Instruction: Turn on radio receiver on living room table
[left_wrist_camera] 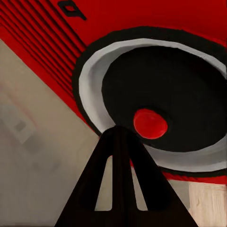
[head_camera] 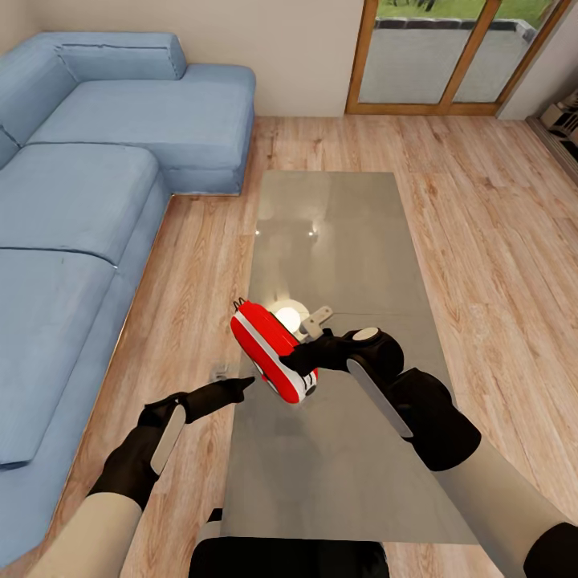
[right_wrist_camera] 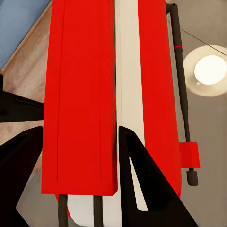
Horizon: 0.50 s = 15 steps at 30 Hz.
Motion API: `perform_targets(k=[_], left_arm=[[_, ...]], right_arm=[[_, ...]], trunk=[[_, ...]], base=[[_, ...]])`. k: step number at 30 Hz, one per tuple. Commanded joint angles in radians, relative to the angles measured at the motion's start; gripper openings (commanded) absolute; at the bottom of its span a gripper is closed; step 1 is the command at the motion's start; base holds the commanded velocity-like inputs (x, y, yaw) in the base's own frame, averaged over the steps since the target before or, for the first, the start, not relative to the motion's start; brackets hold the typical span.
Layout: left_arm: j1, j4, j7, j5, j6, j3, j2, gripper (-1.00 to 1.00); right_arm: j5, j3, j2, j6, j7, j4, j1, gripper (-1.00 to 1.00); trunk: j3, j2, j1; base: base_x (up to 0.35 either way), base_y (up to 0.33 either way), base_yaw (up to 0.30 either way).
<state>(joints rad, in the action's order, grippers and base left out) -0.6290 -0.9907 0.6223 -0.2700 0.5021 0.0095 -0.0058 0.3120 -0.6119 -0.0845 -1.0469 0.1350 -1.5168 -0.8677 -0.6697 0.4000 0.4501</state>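
Count of items, living room scene.
One small rounded red radio receiver with a white edge band [head_camera: 273, 359], lifted over the near left part of the table; one long low glossy grey-brown table [head_camera: 337, 233]; one pale round disc [head_camera: 287, 318] on it, just beyond the radio; one blue L-shaped fabric sofa [head_camera: 88, 185] at left; one set of wood-framed glass doors [head_camera: 449, 52] far right, two panes in view. Two black grippers: left gripper [head_camera: 241, 387] near the radio's left face, right gripper [head_camera: 299, 363] at its right. On the radio: one round dial face [left_wrist_camera: 161, 94], one red centre knob [left_wrist_camera: 150, 123].
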Motion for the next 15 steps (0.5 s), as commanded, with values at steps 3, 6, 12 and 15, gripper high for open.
perform_targets(k=[3,6,12,15], left_arm=[[0.0,0.02,0.0,0.001,-0.004,0.0,0.0,-1.0],[0.0,0.026,0.0,0.0,-0.005,0.0,-0.002,-1.0],[0.0,0.029,0.001,0.001,-0.018,-0.001,-0.027,-1.0],[0.0,0.029,0.001,0.0,-0.033,-0.001,-0.04,-1.0]], right_arm=[[0.009,-0.001,0.0,0.0,0.0,0.0,0.001,-1.0],[0.009,-0.002,0.0,0.0,0.0,0.0,0.001,-1.0],[0.009,-0.002,0.0,0.0,0.0,0.0,0.001,-1.0],[0.009,-0.002,0.0,0.0,0.0,0.0,0.001,-1.0]], trunk=[[0.0,0.0,0.0],[0.0,0.0,0.0],[0.0,0.0,0.0],[0.0,0.0,0.0]], base=[[0.0,0.0,0.0],[0.0,0.0,0.0],[0.0,0.0,0.0],[0.0,0.0,0.0]])
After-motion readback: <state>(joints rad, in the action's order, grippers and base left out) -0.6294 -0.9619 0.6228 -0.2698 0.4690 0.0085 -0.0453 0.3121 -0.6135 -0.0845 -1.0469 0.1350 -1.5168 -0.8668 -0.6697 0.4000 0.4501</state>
